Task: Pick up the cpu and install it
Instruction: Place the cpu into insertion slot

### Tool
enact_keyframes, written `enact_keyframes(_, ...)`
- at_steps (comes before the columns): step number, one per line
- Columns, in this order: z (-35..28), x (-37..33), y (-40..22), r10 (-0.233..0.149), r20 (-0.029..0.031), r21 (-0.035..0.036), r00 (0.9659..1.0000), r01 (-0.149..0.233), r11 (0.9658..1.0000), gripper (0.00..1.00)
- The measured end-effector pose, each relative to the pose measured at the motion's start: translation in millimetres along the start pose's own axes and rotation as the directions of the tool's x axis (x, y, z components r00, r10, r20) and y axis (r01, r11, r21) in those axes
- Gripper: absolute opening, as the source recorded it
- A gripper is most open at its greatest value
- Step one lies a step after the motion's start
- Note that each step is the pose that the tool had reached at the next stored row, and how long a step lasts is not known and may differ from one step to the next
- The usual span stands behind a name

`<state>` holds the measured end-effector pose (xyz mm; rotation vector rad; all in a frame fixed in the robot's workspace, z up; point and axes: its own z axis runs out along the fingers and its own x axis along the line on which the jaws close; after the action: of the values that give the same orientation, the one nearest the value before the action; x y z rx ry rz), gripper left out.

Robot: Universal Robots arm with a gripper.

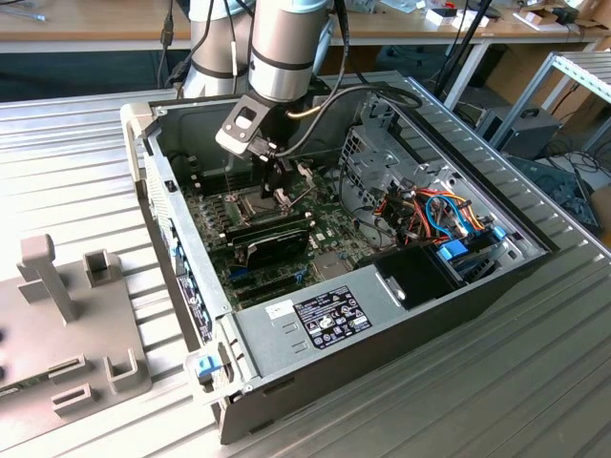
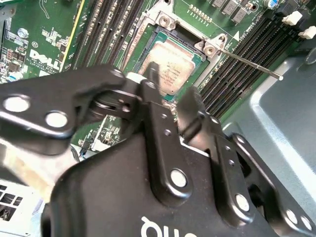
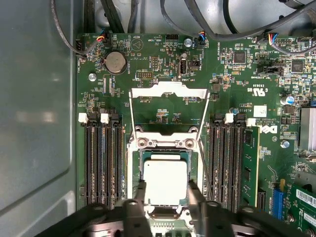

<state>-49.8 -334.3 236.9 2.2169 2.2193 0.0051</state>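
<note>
Hand straddled the cpu in its socket; grip unclear. Any tilt could bend pins.

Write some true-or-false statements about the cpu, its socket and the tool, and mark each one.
1. The cpu lies in the socket on the motherboard. True.
2. The hinged metal frame is closed over the cpu. False: it is swung open, clear of the cpu.
3. The tool is down at the cpu. True.
4. The computer case has its side panel on. False: it lies open, with the motherboard exposed.
</note>
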Motion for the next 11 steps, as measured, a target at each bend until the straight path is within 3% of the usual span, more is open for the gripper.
enact_keyframes(1, 0.0, 0.0, 0.0, 0.000, 0.0001, 0.0000, 1.0000, 0.000, 1.0000, 0.29)
enact_keyframes(4, 0.0, 0.0, 0.0, 0.000, 0.0004, 0.0000, 1.0000, 0.000, 1.0000, 0.11)
enact_keyframes(11, 0.0, 0.0, 0.0, 0.000, 0.0008, 0.0000, 1.0000, 0.000, 1.0000, 0.11)
